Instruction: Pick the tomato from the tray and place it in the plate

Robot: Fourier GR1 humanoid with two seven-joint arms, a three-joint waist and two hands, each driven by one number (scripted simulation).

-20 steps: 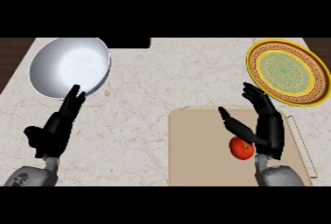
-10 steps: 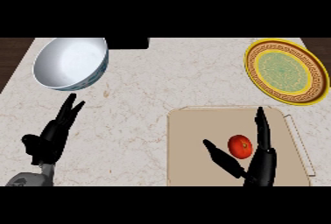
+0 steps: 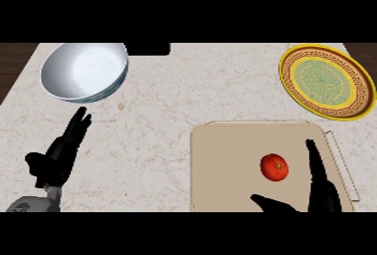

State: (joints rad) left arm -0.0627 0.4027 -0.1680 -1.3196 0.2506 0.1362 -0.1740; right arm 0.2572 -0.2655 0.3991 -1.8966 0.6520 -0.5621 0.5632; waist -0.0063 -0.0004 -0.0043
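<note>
The tomato (image 3: 274, 167) lies on the tray (image 3: 221, 164) at the counter's (image 3: 184, 99) near right edge, just beside the right hand (image 3: 324, 195) but apart from its straight fingers and spread thumb. The plate (image 3: 326, 82) sits in the far right corner, only bare counter between. A bowl (image 3: 83, 71) stands far left, beyond the left hand (image 3: 60, 159), fingers straight.

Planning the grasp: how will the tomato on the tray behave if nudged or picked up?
The tomato looks round, so a nudge would likely roll it across the flat tray. Its smooth, glossy skin may prove slippery.
</note>
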